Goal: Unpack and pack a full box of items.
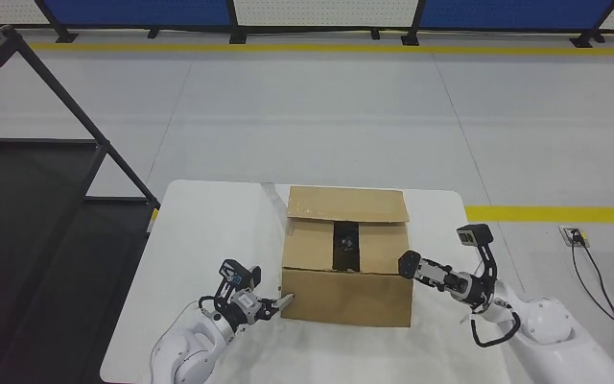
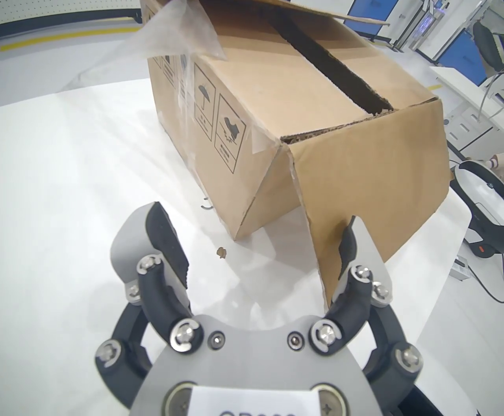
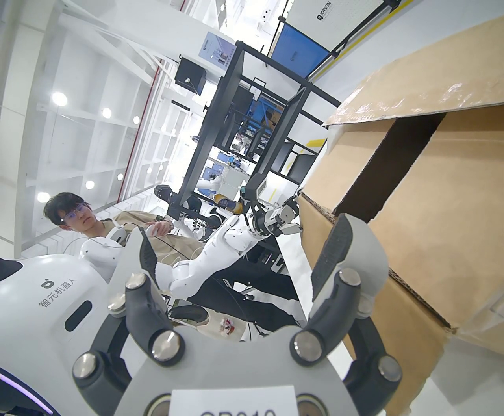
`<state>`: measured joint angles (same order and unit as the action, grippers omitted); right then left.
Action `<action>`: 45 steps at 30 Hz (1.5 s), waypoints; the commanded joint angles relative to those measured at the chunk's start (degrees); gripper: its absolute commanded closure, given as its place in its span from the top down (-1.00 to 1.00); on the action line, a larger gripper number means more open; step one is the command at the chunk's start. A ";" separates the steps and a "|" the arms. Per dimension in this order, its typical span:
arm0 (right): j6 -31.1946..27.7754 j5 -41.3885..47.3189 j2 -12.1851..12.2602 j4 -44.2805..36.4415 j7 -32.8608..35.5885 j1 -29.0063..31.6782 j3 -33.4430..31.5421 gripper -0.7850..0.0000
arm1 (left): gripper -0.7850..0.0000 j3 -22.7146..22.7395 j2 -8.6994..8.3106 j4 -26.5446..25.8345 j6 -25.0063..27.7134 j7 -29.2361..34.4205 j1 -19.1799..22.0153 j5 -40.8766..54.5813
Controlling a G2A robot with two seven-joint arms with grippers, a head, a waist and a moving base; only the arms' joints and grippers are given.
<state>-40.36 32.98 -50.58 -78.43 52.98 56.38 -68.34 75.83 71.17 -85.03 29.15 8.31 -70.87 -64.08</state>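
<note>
Brown cardboard box (image 1: 345,293) on white bench (image 1: 201,240), standing roughly mid-bench. Top flaps partly folded down, with a dark gap (image 1: 345,245) between them. Loose clear tape film (image 2: 177,35) sticking up from one top edge. Left claw (image 2: 256,220) low at the box's near left corner, fingers apart, gripping nothing, one pad (image 2: 348,244) just beside the hanging front flap. Small brown scrap (image 2: 221,252) on the bench near that corner. Right claw (image 3: 244,232) just beside the box's right side, fingers apart, empty.
</note>
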 commanded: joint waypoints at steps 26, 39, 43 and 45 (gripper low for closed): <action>26.90 -4.97 -7.36 7.99 -24.73 -15.97 12.02 1.00 | 1.00 -1.11 -0.28 -0.24 -1.36 -2.09 -0.20 -0.91; 25.86 -6.60 -11.37 13.78 -32.93 -24.06 14.98 1.00 | 1.00 -1.05 -0.57 -1.08 -1.67 -2.34 -0.48 -1.29; 28.81 -9.33 -13.24 17.34 -37.24 -28.15 17.43 1.00 | 1.00 -1.11 -0.64 -1.32 -1.80 -2.70 -0.76 -1.25; 30.26 -9.79 -14.43 20.25 -39.16 -30.72 18.77 1.00 | 1.00 -0.97 -0.69 -1.22 -1.75 -2.87 -0.84 -1.17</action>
<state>-10.68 23.27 -64.47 -59.62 14.63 26.92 -50.18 74.77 70.50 -86.33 27.37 5.53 -71.68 -65.29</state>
